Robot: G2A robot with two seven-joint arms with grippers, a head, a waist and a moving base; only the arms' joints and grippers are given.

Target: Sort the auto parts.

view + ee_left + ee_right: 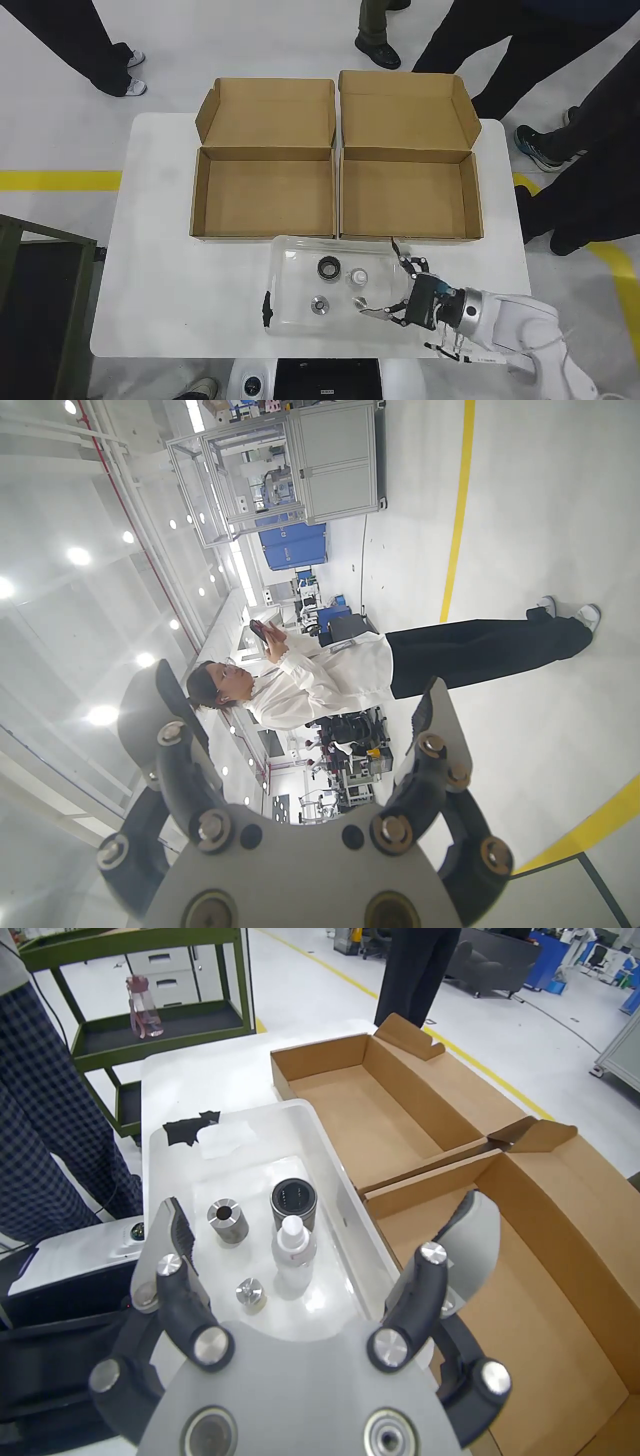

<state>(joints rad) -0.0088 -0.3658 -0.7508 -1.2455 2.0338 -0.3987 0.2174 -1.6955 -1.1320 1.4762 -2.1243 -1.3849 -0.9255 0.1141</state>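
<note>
right gripper [385,282] wide, over tray [298,265] edge | bottle [358,277] upright, at its 9 o'clock | right arm nearer | left gripper [300,680] wide, facing room

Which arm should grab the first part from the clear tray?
Right. The right gripper hangs open at the clear tray; the left gripper faces the room, away from the table.
</note>
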